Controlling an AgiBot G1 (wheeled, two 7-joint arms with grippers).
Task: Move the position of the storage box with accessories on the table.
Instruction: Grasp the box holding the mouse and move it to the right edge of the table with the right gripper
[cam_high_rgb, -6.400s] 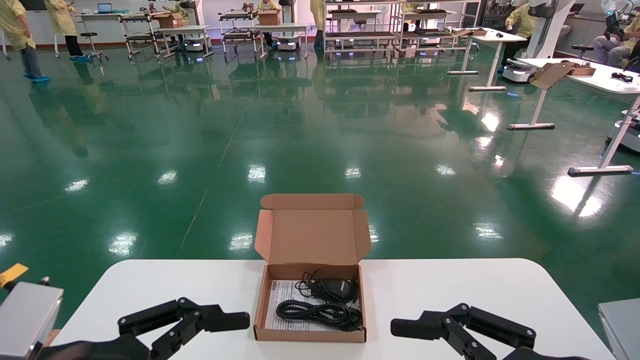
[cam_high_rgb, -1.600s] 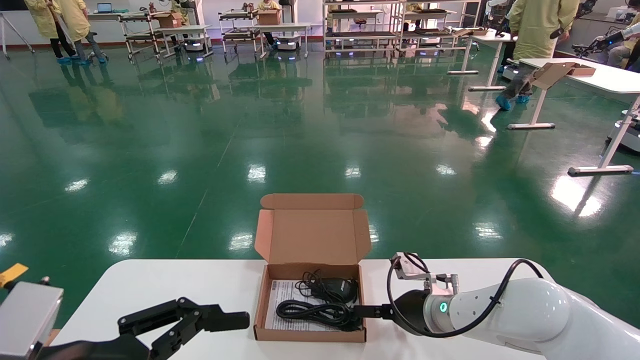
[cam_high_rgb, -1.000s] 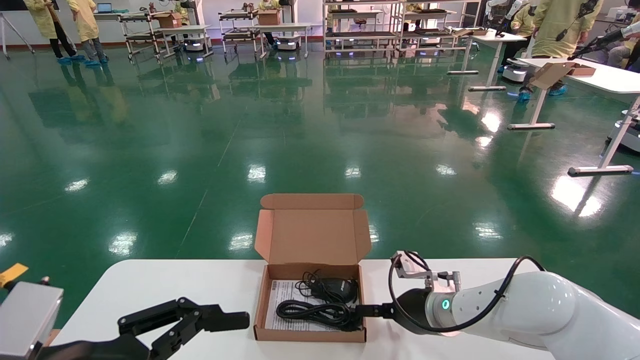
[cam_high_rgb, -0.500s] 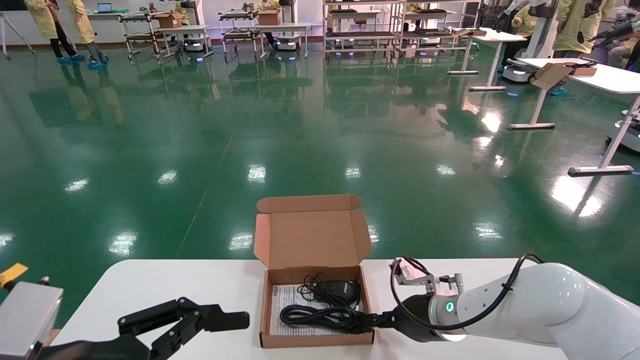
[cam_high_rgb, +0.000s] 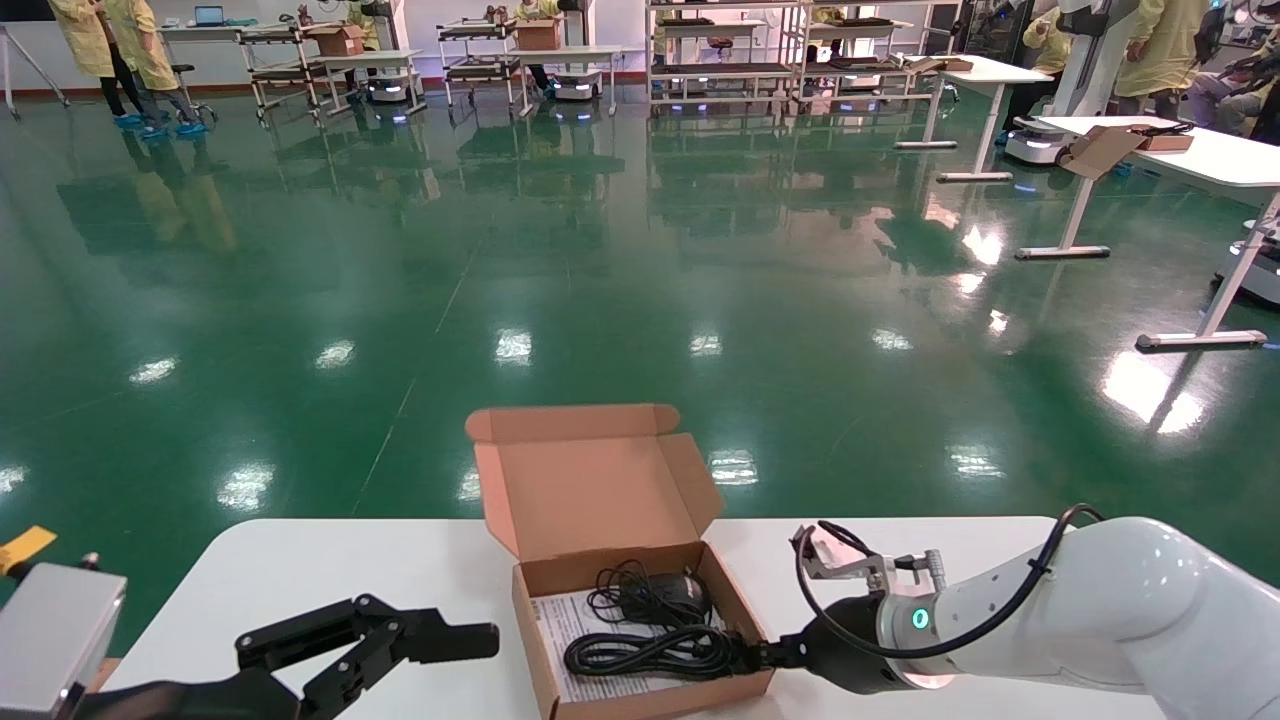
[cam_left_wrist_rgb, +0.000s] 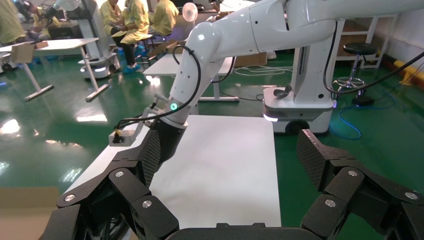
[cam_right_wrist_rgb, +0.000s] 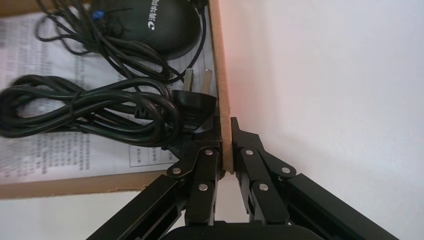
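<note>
The storage box (cam_high_rgb: 590, 495), brown cardboard with its flap lid up, lies skewed near the middle of the white table (cam_high_rgb: 300, 570). Inside it are the accessories: a black mouse (cam_high_rgb: 678, 595), coiled black cables (cam_high_rgb: 645, 655) and a printed sheet (cam_high_rgb: 565, 620). My right gripper (cam_high_rgb: 762, 655) is shut on the box's right side wall (cam_right_wrist_rgb: 219, 75), one finger inside by the plug and one outside, as the right wrist view shows at the gripper (cam_right_wrist_rgb: 225, 137). To the left of the box, my left gripper (cam_high_rgb: 470, 635) rests open and apart from it; the left gripper (cam_left_wrist_rgb: 232, 157) holds nothing.
A grey part of my left arm shows at the table's left edge. Bare tabletop (cam_right_wrist_rgb: 325, 100) lies to the right of the box. Beyond the table is green floor, with white desks (cam_high_rgb: 1200, 150) at far right and a wheeled robot base (cam_left_wrist_rgb: 300, 107) past the table's end.
The box has swung round with the right gripper on its wall: the lid end went left, the near right corner came toward me. The left arm has not moved.
</note>
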